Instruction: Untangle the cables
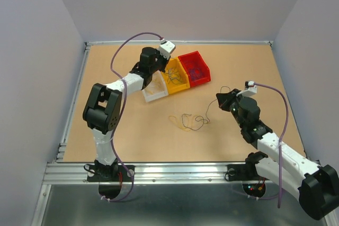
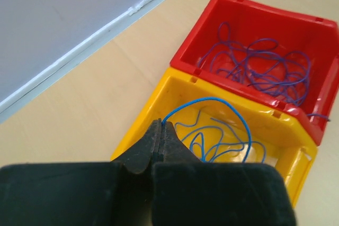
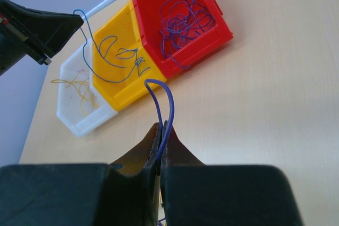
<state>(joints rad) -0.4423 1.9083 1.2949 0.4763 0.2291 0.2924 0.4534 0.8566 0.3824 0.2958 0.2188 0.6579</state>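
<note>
My left gripper (image 1: pixel 168 70) hangs over the yellow bin (image 1: pixel 177 80) and is shut on a thin blue cable (image 2: pixel 233 110), which arcs from the closed tips (image 2: pixel 160 125) down into that bin (image 2: pixel 159 104). My right gripper (image 1: pixel 222 99) is shut on a loop of dark purple cable (image 3: pixel 168 96) above the table; in the right wrist view the tips (image 3: pixel 161 128) pinch it. A small tangle of yellow and dark cables (image 1: pixel 188 121) lies on the table between the arms. A dark strand runs from it up to the right gripper.
Three bins stand side by side at the back: a white bin (image 3: pixel 79 115) with yellow wires, the yellow bin (image 3: pixel 114 86) with blue wires, and a red bin (image 3: pixel 212 35) with purple-blue wires. The left gripper also shows in the right wrist view (image 3: pixel 78 19).
</note>
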